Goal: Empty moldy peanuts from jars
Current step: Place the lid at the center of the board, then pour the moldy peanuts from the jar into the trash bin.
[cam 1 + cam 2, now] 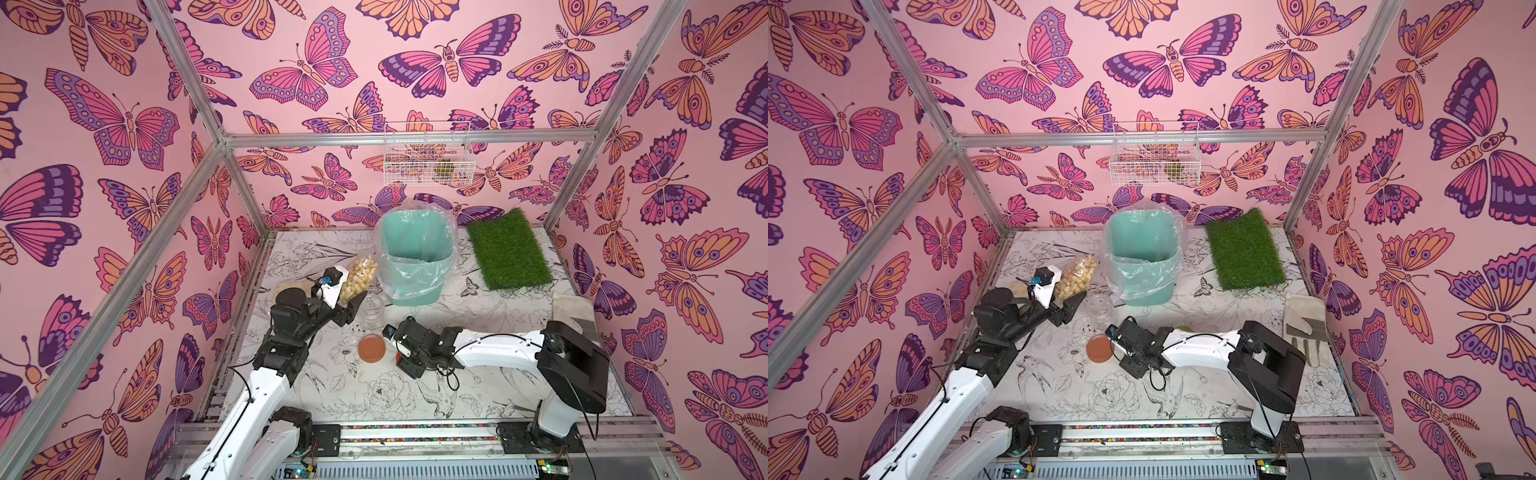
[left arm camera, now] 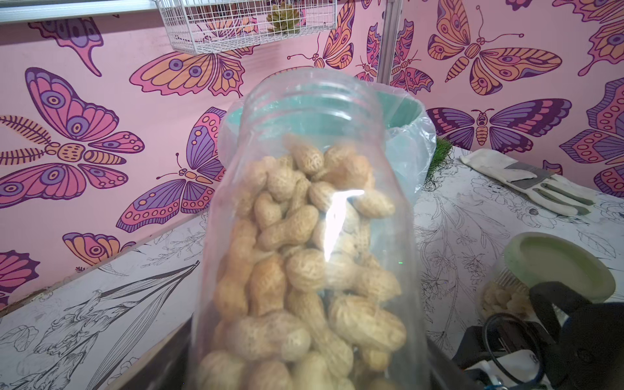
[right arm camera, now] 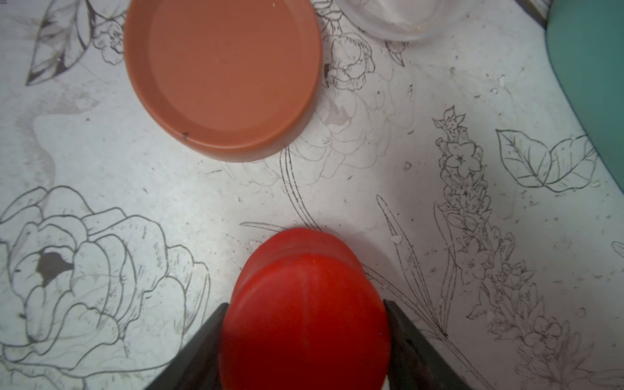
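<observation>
Currently a jar [image 1: 358, 279] of peanuts [image 2: 297, 256], lid off, is gripped by the left fingers [image 1: 356, 309], tilted toward the mint-green bin [image 1: 415, 286] just to its right — a red lid [image 3: 304, 320] is clamped by the right fingers [image 3: 408, 344], beside the brown lid [image 1: 371, 348] lying on the tabletop [image 1: 478, 316].

Both top views look from high above the front rail [image 1: 415, 432], down and toward the back wall [image 1: 332, 199], sharing the whole white flower-printed tabletop [image 1: 519, 316] and the mint-green plastic-lined bin [image 1: 415, 237]. The left wrist camera sits tight behind a clear peanut-filled jar [image 2: 304, 236], facing that bin [image 2: 401, 111] and wall — the right wrist camera looks down from close above a round red lid [image 3: 304, 320] and an upturned round brown lid [image 3: 223, 74], with probably the bin's wall [image 3: 587, 67] at its edge.
</observation>
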